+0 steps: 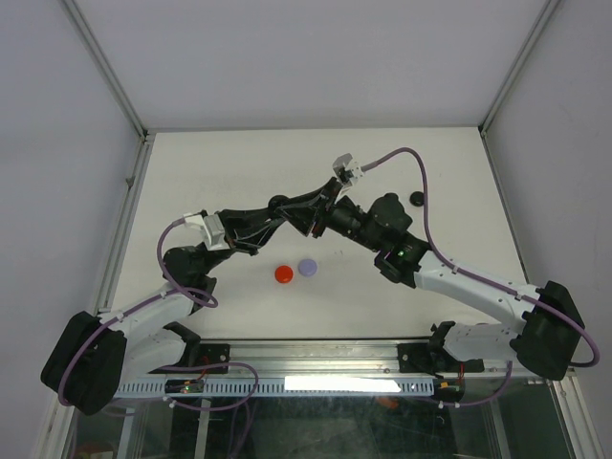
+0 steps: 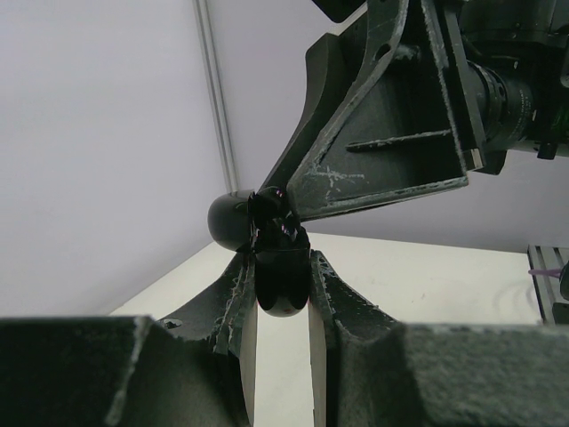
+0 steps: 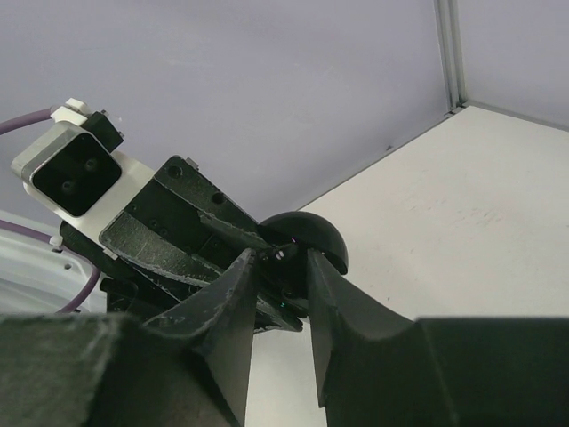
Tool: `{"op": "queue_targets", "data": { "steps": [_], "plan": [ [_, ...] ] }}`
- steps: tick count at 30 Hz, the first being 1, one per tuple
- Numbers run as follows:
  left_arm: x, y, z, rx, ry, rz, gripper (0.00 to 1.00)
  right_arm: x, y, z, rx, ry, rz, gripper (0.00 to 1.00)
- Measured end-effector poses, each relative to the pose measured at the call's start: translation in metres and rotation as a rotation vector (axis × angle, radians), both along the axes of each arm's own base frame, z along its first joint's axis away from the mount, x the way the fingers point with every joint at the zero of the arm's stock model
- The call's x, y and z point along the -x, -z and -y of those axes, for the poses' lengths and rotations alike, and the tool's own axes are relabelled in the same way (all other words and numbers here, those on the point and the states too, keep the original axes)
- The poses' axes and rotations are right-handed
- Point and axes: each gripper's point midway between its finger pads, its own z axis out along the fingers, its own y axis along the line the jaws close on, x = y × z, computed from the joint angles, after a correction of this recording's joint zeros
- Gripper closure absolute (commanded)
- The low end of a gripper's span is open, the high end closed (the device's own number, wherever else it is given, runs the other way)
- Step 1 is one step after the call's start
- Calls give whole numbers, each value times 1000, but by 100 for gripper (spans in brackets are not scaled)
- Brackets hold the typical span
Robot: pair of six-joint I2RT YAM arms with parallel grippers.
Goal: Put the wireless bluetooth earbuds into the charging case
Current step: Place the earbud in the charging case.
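My left pincer (image 2: 281, 260) was pressed onto the charging case (image 2: 283, 289), pinching its glossy black body across the flanks. The round lid (image 2: 229, 222) stood swung open just past my fingertips. My right pincer (image 3: 280, 258) met it tip to tip from the far side, jaws nearly together. At its tips, over the mouth of the case, sat an earbud (image 2: 279, 224), as I took the small shiny black piece to be. Whether those jaws gripped it or only flanked it I could not tell. Both pincers hung well above the table (image 1: 459, 191), with a red disc (image 1: 284, 273) and a lilac disc (image 1: 307, 268) lying far beneath them. I judged the earbud feather-light, hard and slick, apt to twist or pop out of a pinch. It seemed best taken across the flat sides of its stem, head toward the well. The case seemed rigid but rounded and slippery, so I reckoned a firm squeeze low on the body, clear of the hinge, was right.
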Motion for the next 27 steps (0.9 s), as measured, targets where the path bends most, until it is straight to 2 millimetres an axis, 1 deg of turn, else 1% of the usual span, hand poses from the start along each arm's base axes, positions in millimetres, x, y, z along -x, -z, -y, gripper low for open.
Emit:
{"op": "queue_targets", "data": {
  "steps": [2, 3, 8, 11, 14, 18, 21, 25, 27],
  "plan": [
    [-1, 1, 0, -3, -1, -5, 100, -1, 2, 0, 3, 7, -10, 56],
    [-1, 2, 0, -3, -2, -6, 100, -1, 2, 0, 3, 10, -12, 55],
    [-6, 5, 0, -5, -21, -28, 100, -3, 4, 1, 23, 31, -16, 53],
    [-8, 6, -1, -5, -31, -37, 100, -6, 6, 6, 54, 57, -19, 52],
    [-10, 12, -3, -7, -45, -54, 100, -9, 1, 12, 79, 89, -8, 49],
    [-9, 22, -4, -22, -49, -83, 100, -14, -9, 20, 114, 134, 17, 44],
    [-8, 27, -5, -28, -50, -94, 100, -16, -15, 23, 155, 149, 38, 38],
    [-6, 26, -6, -28, -48, -92, 100, -17, -13, 23, 240, 138, 59, 32],
    [-4, 25, -6, -28, -43, -87, 100, -19, -10, 21, 282, 103, 63, 27]
  ]
}}
